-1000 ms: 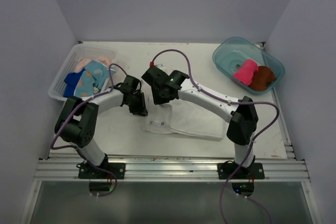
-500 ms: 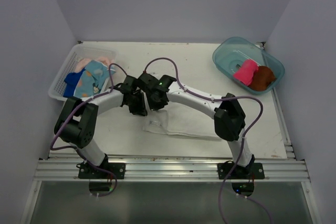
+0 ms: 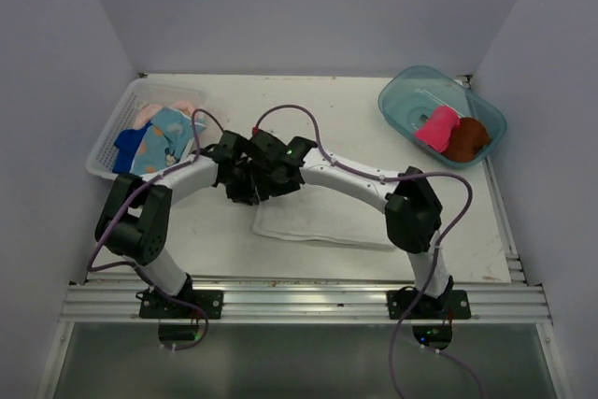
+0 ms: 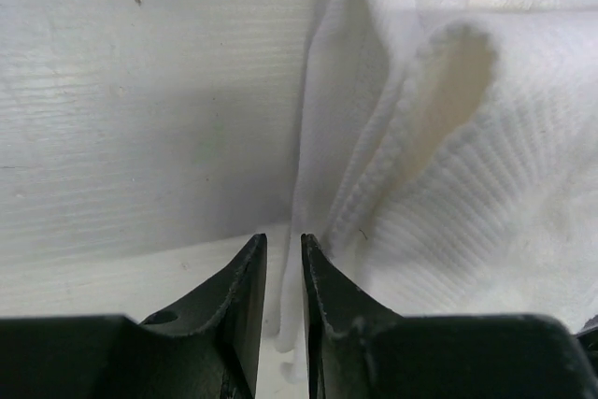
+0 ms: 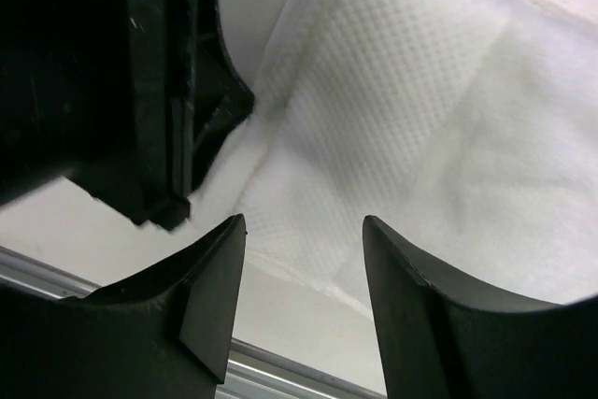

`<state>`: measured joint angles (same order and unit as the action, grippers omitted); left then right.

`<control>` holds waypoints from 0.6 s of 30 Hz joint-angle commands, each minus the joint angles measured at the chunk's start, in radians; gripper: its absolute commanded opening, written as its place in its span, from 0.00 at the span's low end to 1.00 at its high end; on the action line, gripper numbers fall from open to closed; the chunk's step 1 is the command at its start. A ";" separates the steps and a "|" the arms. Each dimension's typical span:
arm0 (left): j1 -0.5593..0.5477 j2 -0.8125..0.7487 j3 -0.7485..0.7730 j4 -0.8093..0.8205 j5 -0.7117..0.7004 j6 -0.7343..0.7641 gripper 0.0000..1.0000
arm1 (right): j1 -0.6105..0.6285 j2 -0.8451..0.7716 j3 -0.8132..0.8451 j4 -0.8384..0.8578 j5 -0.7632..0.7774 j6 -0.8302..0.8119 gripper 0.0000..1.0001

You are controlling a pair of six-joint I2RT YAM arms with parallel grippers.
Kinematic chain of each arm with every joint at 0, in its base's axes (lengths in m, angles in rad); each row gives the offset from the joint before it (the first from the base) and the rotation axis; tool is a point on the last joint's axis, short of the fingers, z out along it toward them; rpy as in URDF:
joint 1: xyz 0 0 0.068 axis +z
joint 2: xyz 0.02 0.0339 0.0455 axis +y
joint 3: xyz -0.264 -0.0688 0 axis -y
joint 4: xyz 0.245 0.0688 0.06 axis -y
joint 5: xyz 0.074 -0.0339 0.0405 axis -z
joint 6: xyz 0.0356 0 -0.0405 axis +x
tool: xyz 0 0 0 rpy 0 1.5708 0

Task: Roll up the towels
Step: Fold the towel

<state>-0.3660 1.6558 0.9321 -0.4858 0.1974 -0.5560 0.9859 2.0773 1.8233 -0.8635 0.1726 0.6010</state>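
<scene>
A white towel (image 3: 327,221) lies folded on the table in front of the arms. My left gripper (image 3: 245,189) is at its left end. In the left wrist view its narrow jaws (image 4: 284,259) stand slightly open around the edge of that white towel (image 4: 448,156). My right gripper (image 3: 266,179) is right beside the left one, over the same corner. In the right wrist view it (image 5: 304,231) stands open above the white towel (image 5: 411,91) with nothing between its fingers, and the left gripper (image 5: 140,91) shows black at the upper left.
A white lattice basket (image 3: 107,142) at the back left holds a light blue printed towel (image 3: 163,142), a royal blue one (image 3: 126,147) and a peach one (image 3: 154,111). A teal tub (image 3: 402,91) at the back right holds a pink towel (image 3: 436,128) and a brown towel (image 3: 466,137).
My right gripper has come down, close against the left gripper, and has opened, letting go of the white towel. The towel's left end now lies flatter. The left gripper has barely shifted.
</scene>
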 commanded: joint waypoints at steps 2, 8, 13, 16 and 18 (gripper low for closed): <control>0.028 -0.088 0.115 -0.101 -0.085 0.048 0.25 | -0.032 -0.314 -0.160 0.089 0.137 -0.021 0.57; 0.035 -0.178 0.218 -0.162 -0.162 0.119 0.31 | -0.297 -0.534 -0.534 0.128 0.057 0.025 0.41; -0.108 -0.170 0.252 -0.117 -0.119 0.111 0.32 | -0.470 -0.635 -0.700 0.138 0.004 0.007 0.36; -0.183 -0.093 0.249 -0.053 -0.063 0.074 0.30 | -0.521 -0.643 -0.731 0.124 0.034 -0.001 0.34; -0.183 -0.053 0.235 -0.024 -0.081 0.070 0.29 | -0.559 -0.646 -0.759 0.147 0.031 -0.009 0.35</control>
<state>-0.5499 1.5333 1.1763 -0.5625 0.1051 -0.4755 0.4667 1.4570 1.0729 -0.7513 0.2127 0.6075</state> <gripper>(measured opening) 0.294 0.349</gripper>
